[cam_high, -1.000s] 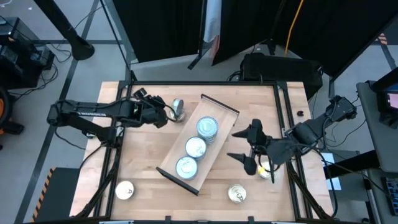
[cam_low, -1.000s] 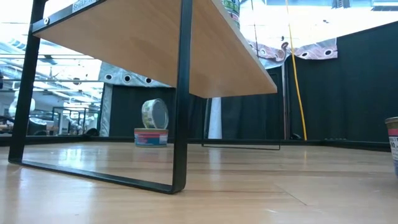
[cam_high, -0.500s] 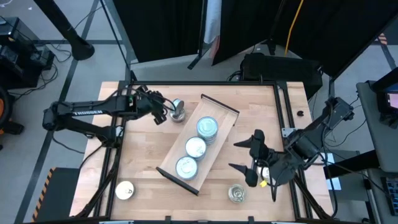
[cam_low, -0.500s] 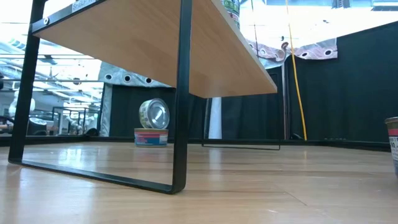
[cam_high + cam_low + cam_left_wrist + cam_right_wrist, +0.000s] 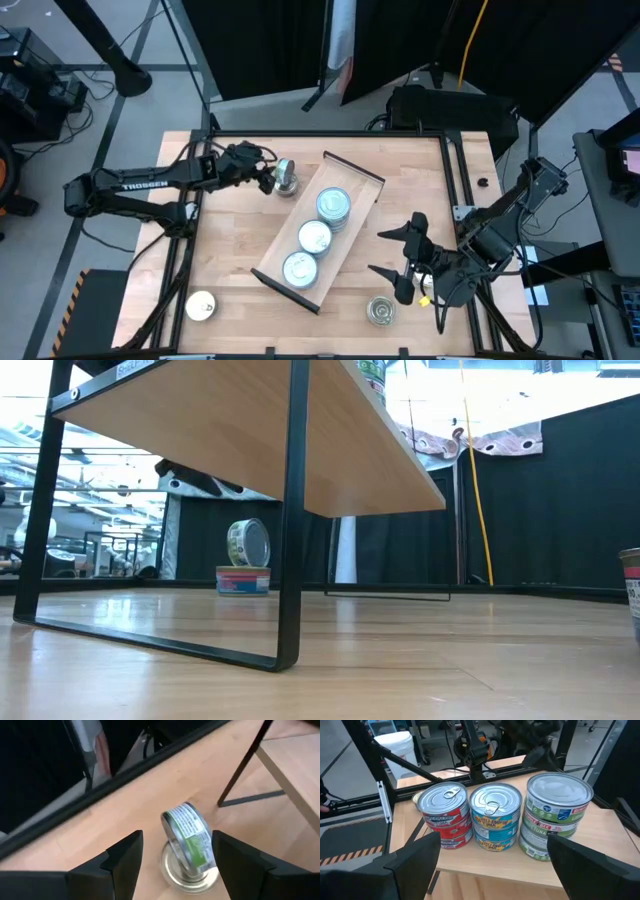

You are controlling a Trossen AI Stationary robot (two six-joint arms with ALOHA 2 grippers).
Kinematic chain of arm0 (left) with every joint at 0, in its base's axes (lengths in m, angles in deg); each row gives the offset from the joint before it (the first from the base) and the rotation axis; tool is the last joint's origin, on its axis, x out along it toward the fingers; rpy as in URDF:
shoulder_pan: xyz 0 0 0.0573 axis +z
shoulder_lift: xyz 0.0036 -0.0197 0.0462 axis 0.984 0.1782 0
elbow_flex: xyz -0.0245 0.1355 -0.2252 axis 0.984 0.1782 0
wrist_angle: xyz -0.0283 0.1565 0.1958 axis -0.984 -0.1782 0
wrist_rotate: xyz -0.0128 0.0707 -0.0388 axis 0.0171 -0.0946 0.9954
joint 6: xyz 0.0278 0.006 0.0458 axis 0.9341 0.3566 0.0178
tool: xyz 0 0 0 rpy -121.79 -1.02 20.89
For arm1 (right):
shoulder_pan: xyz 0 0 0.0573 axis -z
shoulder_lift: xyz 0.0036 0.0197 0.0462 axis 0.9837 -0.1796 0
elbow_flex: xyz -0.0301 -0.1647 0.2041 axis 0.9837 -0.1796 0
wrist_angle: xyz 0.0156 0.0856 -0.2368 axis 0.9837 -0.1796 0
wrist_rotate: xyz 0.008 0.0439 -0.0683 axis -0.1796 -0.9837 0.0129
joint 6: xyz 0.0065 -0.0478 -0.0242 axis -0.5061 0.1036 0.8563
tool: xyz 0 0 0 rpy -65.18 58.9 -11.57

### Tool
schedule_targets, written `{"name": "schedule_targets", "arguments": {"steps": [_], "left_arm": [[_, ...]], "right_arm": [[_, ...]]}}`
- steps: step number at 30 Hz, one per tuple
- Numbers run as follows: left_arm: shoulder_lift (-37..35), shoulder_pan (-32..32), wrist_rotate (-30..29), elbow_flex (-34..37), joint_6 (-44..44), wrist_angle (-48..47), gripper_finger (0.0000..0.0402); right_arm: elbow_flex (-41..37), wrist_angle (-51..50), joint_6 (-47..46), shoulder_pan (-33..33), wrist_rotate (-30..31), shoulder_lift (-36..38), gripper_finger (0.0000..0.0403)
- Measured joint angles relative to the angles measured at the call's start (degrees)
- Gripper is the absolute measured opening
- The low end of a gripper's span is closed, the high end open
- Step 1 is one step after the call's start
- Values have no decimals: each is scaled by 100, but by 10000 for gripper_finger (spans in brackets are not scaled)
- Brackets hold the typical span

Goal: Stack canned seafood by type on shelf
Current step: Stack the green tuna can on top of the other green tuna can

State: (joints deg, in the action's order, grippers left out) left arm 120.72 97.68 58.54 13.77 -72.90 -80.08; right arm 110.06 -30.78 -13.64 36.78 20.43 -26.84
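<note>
The tabletop [image 5: 230, 230] carries the shelf [image 5: 345, 235], set diagonally. From above, the shelf shows three round tops; the right wrist view reveals these as stacks: red-labelled tins [image 5: 445, 815], blue-labelled tins [image 5: 495, 817] and green-labelled tins [image 5: 552, 812]. The low view sees the shelf's wooden underside [image 5: 230, 430] and dark leg.

The left gripper [image 5: 268, 178] has its fingers spread, touching nothing, either side of a green-labelled tin [image 5: 190, 837] standing on edge atop a flat tin [image 5: 187, 872] just beside the shelf's far end (the low view confirms the tilted tin rests on the pink-labelled one). The right gripper [image 5: 395, 262] hangs wide open near the front right, empty, above a loose tin [image 5: 380, 312]. Another tin [image 5: 201, 306] lies front left
</note>
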Motion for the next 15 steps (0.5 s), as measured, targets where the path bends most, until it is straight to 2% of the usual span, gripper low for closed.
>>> {"name": "schedule_targets", "arguments": {"steps": [2, 7, 15], "left_arm": [[4, -74, -116, 59, -313, 13, 242], [24, -333, -860, 126, -1057, 305, 266], [513, -989, -1787, 132, -1230, 813, 290]], "right_arm": [[0, 1, -42, 0, 80, 0, 357], [0, -12, -150, 2, 200, 0, 357], [0, -11, -371, 2, 282, 0, 357]]}}
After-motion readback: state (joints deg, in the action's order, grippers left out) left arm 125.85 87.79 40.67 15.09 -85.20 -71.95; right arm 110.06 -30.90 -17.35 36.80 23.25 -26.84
